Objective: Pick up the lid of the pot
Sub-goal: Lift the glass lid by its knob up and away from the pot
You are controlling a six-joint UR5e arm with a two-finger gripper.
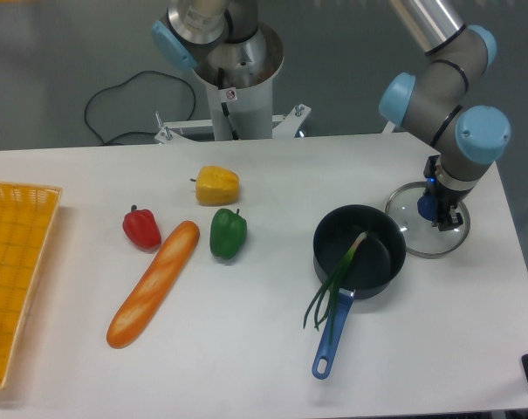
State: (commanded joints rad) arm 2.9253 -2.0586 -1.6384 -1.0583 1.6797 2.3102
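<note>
Nearest, a blue-handled black pan (338,237) holds green stalks (337,278); a baguette (154,284) lies well apart on the counter (237,349). Farther back, the transparent pot lid (410,231) rests just beside the pan, its blue knob (427,208) uppermost. Above the lid is the tool (436,179); its fingers are partly closed. Beyond lies a yellow pepper (217,186).

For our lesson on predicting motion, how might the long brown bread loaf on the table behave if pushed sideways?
The loaf would probably roll, since its sides look rounded. A push near one end might swivel it, given its long, slim shape.
</note>
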